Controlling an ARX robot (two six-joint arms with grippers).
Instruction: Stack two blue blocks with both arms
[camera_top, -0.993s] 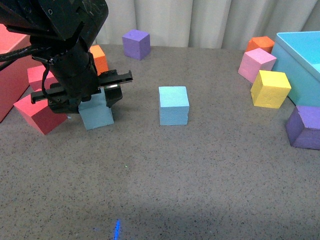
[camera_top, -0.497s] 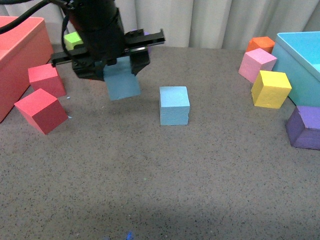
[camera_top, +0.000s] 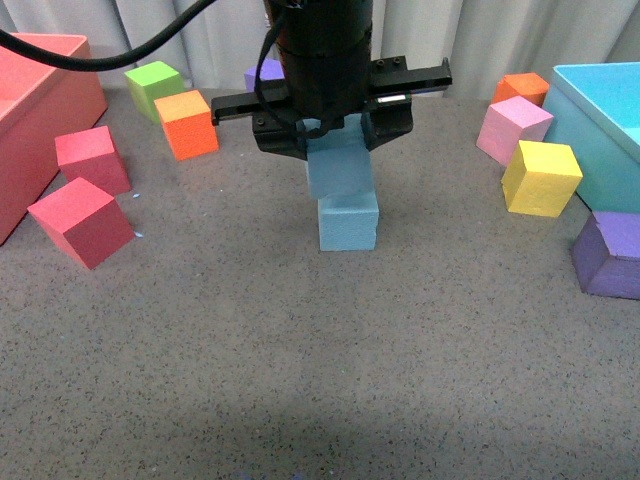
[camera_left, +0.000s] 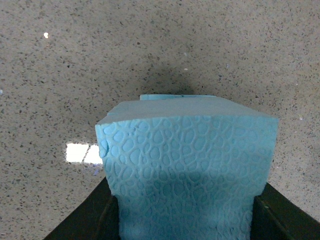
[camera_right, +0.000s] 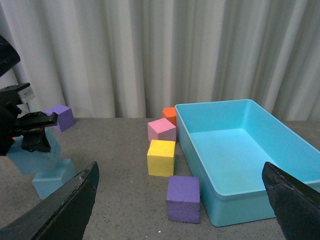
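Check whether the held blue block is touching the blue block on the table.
Cannot tell. In the front view the held block in the left gripper overlaps the lower block with no visible gap, but contact is not plain.

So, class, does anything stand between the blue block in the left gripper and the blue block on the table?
Nothing visible does. The held blue block, clamped in the left gripper, hangs slightly tilted right over the lower blue block; the orange cube sits well aside.
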